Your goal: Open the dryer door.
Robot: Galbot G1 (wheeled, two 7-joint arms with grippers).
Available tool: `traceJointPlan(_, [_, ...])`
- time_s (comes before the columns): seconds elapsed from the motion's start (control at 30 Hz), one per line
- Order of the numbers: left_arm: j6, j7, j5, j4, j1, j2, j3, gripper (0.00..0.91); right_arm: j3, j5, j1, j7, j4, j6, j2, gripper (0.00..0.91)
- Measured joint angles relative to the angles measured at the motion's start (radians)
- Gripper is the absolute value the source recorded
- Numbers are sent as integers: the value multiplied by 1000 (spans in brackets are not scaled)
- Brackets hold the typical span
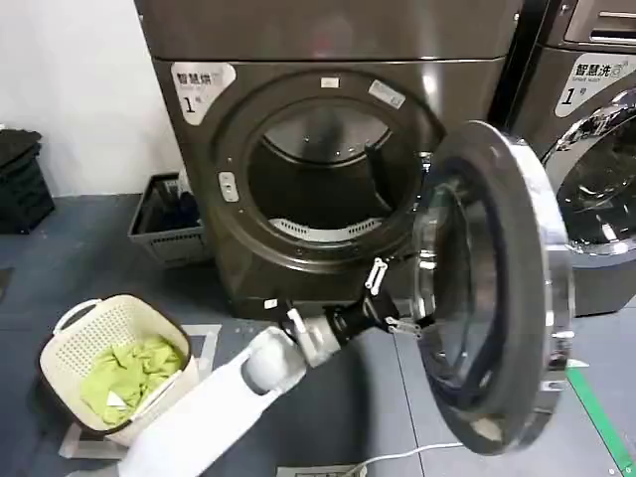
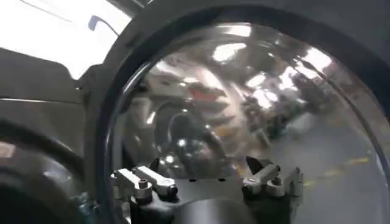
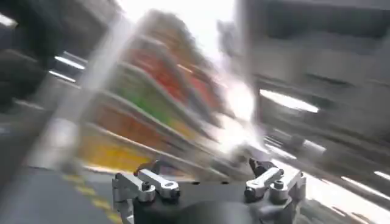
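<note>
Dryer door [image 1: 497,288] swung wide open to right of drum opening, seen nearly edge-on; chrome ring outward, dark grey inner side and glass bowl [image 2: 244,103] facing left

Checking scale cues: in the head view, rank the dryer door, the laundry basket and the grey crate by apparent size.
1. dryer door, swung open, nearest the camera, so likely exaggerated
2. laundry basket holding green cloth
3. grey crate beside the dryer, farther back

Dark grey-brown dryer body [image 1: 298,30]; dryer door [image 1: 497,288] with chrome ring, dark grey inner side; cream perforated basket [image 1: 75,343] holding lime-green cloth [image 1: 134,373]; white arm [image 1: 199,422].
</note>
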Motion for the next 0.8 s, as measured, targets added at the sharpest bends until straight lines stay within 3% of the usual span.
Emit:
traceJointPlan(0.2, [5,-12,11,32,-36,-33,41,907,101,-3,24,100,-67,-131,9,907])
traceJointPlan(0.43, [11,-15,26,81,-77,-80,88,907,179,-104,52,190,-141,-264,-7,907])
traceJointPlan(0.53, [15,-26,38,108,-95,-102,104,907,204,-100,58,191,-148,-325,1,907])
traceJointPlan(0.8, [36,-35,58,188,-139,-177,129,907,251,-139,55,168,-187,-335,18,907])
